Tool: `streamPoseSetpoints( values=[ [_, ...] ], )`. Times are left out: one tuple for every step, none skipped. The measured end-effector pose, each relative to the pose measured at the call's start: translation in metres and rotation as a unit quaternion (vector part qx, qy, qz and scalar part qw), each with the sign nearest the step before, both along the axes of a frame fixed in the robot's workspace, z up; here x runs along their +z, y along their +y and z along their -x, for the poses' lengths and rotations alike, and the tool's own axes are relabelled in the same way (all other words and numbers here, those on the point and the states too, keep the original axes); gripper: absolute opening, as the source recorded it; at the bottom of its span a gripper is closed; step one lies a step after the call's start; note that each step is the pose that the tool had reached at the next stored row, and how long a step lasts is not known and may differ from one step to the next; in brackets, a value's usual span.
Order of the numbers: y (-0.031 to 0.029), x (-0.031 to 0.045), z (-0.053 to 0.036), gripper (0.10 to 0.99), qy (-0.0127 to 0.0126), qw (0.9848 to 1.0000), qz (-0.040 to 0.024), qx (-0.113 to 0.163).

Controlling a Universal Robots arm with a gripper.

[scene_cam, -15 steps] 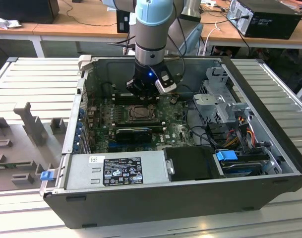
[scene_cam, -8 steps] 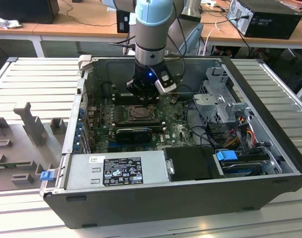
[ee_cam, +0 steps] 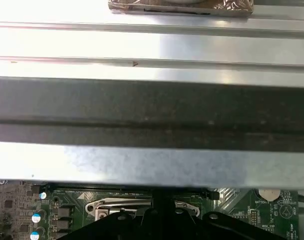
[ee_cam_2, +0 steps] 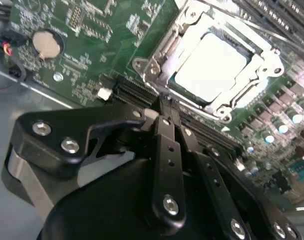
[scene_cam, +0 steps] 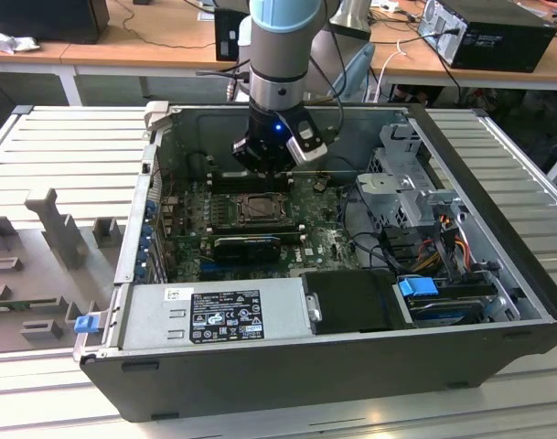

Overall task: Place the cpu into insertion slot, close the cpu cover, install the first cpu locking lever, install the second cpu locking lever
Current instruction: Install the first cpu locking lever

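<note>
Just beside the socket, the black fingers (ee_cam_2: pixel 166 112) are pressed together on nothing, while the flat square silver-faced cpu (ee_cam_2: pixel 209 67) sits in the silver-rimmed insertion slot (ee_cam_2: pixel 156 65) under the thin silver cpu cover (ee_cam_2: pixel 264 62), judged light, stiff, fragile, best held by its edges.

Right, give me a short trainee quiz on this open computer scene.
1. True or false: the silver-grey square cpu shows through the window of the thin silver metal cpu cover.
2. The round silver coin battery sits on: A) the green circuit board; B) a blue cable; C) a wooden desk.
3. Fill in: on the exterior view's left, the plastic clip at the dark grey computer case's corner is coloured ____.
Key: 1 true; 2 A; 3 blue.
</note>
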State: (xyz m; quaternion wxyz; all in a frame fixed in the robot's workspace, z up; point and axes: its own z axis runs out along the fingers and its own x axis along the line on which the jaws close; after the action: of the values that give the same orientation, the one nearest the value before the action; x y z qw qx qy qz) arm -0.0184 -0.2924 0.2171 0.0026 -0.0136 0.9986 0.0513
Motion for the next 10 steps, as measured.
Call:
streamPoseSetpoints(
  values=[
    [-0.0004, 0.0000, 0.0000, 0.106, 0.0000, 1.0000, 0.0000, 0.000],
    [-0.0007, 0.0000, 0.0000, 0.106, 0.0000, 1.0000, 0.0000, 0.000],
    [-0.0011, 0.0000, 0.0000, 0.106, 0.0000, 1.0000, 0.0000, 0.000],
    [-0.0016, 0.0000, 0.0000, 0.106, 0.0000, 1.0000, 0.0000, 0.000],
    [-0.0020, 0.0000, 0.0000, 0.106, 0.0000, 1.0000, 0.0000, 0.000],
    [-0.0025, 0.0000, 0.0000, 0.106, 0.0000, 1.0000, 0.0000, 0.000],
    [-0.0029, 0.0000, 0.0000, 0.106, 0.0000, 1.0000, 0.0000, 0.000],
    [-0.0033, 0.0000, 0.0000, 0.106, 0.0000, 1.0000, 0.0000, 0.000],
    [-0.0037, 0.0000, 0.0000, 0.106, 0.0000, 1.0000, 0.0000, 0.000],
    [-0.0042, 0.0000, 0.0000, 0.106, 0.0000, 1.0000, 0.0000, 0.000]
  ],
)
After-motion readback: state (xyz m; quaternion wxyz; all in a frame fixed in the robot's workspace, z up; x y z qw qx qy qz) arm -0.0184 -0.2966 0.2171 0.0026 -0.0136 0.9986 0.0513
